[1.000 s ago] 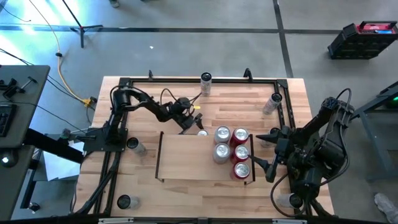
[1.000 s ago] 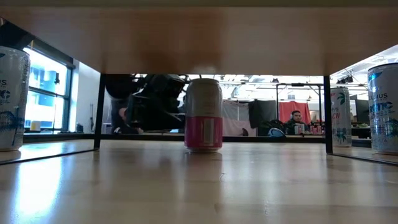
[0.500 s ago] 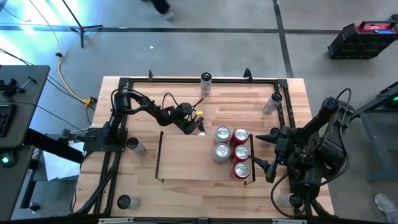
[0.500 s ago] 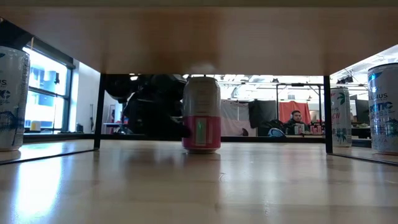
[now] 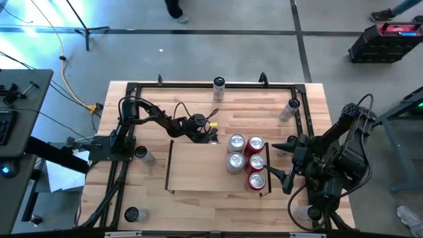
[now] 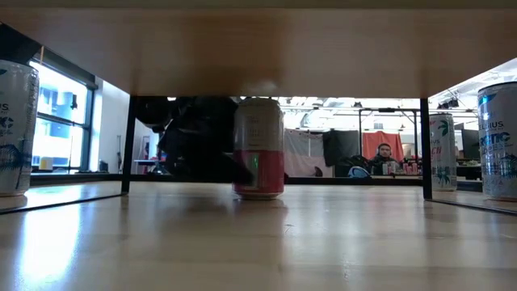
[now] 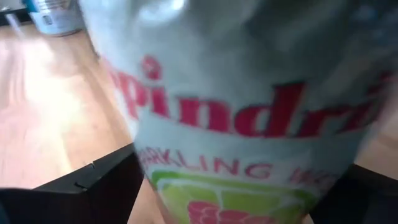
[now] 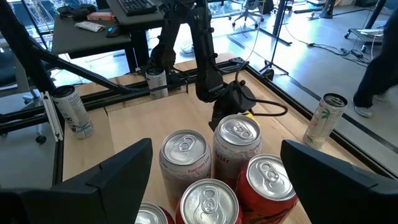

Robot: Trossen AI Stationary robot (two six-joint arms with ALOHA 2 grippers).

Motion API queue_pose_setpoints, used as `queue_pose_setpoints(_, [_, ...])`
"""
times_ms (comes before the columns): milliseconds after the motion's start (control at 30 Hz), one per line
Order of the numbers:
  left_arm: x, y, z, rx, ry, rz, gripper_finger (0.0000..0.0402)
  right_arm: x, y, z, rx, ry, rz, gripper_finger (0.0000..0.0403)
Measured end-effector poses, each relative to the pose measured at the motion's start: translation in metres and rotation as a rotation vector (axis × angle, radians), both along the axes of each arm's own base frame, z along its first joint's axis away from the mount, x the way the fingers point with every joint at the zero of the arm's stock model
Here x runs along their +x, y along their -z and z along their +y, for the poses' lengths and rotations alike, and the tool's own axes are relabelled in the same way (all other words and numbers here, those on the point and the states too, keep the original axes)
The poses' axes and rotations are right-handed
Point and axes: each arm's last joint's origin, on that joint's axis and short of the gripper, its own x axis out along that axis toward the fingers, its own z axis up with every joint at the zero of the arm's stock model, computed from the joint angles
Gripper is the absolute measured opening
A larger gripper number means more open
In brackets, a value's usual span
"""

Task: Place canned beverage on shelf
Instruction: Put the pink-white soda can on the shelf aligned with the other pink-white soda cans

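Observation:
A white and pink canned beverage [image 5: 213,137] stands just beyond the far rail of the shelf [image 5: 192,165], whose board spans the top of the low view [image 6: 258,56]. My left gripper [image 5: 206,134] is open around this can [image 6: 258,147], which fills the left wrist view [image 7: 249,112]. Several cans [image 5: 236,142] stand on the shelf's right part. My right gripper [image 5: 284,162] hangs open above the shelf's right end, nothing between its fingers [image 8: 124,171]. My left gripper has the can's side wall [image 7: 149,155] between its two fingers [image 7: 74,193], one on each side, coming slanting down from the table's far left. The can stands upright. Its base [image 6: 258,194] rests on the tabletop.
Single cans stand around the table: far middle [image 5: 218,88], far right [image 5: 291,109], left [image 5: 142,155], near left [image 5: 132,215], near right [image 5: 307,213]. The black frame [image 5: 198,86] edges the tabletop. The shelf's left half is bare wood.
My left gripper has swung toward the table's right and near side, up to the shelf's far rail. The can has come with it, nearer to the low camera, and has turned about its upright axis, staying upright.

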Motion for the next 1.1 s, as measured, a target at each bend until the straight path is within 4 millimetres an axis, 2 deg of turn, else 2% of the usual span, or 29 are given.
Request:
queue_pose_setpoints(433, [0.001,0.001,0.012,0.099,-0.188,0.018,0.0362,0.0,0.0,0.0,0.014,0.006,-0.006,0.0341])
queue_pose_setpoints(900, [-0.004,-0.013,0.056,-0.056,-0.378,-0.056,0.0362,0.0,0.0,0.0,0.014,0.006,-0.006,0.0341])
queue_pose_setpoints(1100, [-0.002,-0.013,0.051,-0.048,-0.35,-0.062,0.0362,0.0,0.0,0.0,0.018,0.002,0.0,0.0341])
